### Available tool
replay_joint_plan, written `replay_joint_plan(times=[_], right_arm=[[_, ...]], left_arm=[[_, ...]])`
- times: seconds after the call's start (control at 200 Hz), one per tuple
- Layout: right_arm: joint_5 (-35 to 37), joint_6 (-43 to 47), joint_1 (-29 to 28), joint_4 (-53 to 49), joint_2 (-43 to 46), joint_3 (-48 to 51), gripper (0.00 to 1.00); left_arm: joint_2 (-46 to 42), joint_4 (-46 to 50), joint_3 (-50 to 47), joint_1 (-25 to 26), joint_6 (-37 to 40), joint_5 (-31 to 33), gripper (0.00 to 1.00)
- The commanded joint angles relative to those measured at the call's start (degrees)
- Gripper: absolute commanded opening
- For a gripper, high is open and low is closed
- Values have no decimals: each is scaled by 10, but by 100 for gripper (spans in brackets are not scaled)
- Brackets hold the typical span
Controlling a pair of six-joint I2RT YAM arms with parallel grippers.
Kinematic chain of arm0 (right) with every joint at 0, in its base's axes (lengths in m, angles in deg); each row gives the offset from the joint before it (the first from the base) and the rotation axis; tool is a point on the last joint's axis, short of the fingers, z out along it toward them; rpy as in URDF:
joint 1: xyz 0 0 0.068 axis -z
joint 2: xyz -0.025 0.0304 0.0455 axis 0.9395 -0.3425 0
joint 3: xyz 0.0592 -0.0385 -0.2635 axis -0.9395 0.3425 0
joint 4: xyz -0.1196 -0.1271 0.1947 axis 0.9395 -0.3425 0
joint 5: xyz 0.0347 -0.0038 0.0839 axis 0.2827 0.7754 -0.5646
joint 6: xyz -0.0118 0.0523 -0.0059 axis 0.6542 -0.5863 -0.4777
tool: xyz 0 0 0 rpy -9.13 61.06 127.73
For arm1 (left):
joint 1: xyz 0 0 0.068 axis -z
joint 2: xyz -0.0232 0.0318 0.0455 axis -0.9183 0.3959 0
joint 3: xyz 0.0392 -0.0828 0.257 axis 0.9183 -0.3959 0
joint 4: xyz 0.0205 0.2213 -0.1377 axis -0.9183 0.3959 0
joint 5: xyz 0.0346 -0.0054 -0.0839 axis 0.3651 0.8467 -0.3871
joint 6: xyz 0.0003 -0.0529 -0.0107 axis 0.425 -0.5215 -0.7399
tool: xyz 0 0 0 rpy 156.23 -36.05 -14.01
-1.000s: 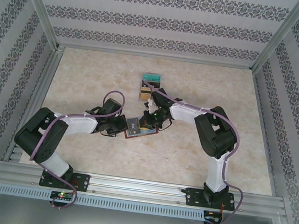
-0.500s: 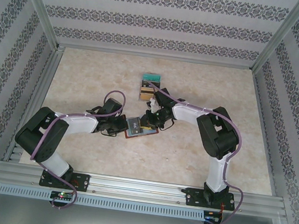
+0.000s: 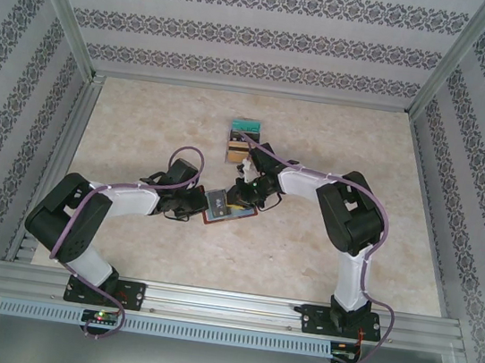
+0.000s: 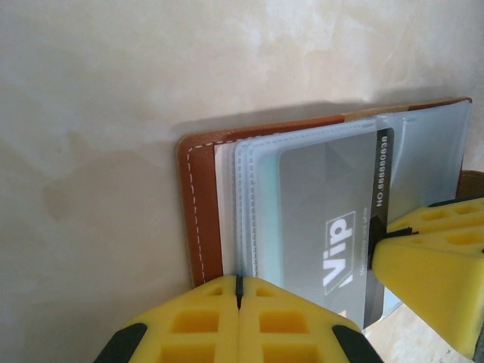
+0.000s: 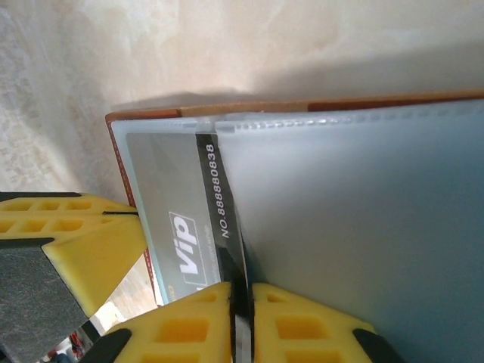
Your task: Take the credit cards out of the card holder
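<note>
Found brown leather card holder (image 3: 219, 220) (image 4: 200, 212) lying open and flat on pale marbled worktop (image 3: 144, 113), mid-scene, between both arms. Noted white stitching along its rounded edge and translucent blue-grey sleeve pages (image 4: 246, 204) fanned inside. Observed grey plastic credit card (image 4: 318, 212) (image 5: 162, 197), marked "Vip", numbered on a dark end strip, among the pages. Recorded left pincer (image 4: 238, 291) clamped tight on the sleeve pages at the holder's left side. Recorded right pincer (image 5: 240, 302) pinched narrow on the card's dark strip. Logged small stepped stack with teal top (image 3: 244, 137) farther back, apart.
</note>
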Motion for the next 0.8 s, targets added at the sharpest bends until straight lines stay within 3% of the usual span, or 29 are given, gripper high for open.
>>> replay_joint_plan(times=[0.0, 0.04, 0.794], right_arm=[[-5, 3, 0, 13, -11, 2, 5], [-3, 3, 3, 16, -7, 7, 0], [-14, 82, 109, -12, 110, 78, 0]], left_arm=[[23, 44, -9, 7, 11, 6, 0], [22, 44, -10, 7, 11, 7, 0], [5, 79, 4, 6, 47, 13, 0]])
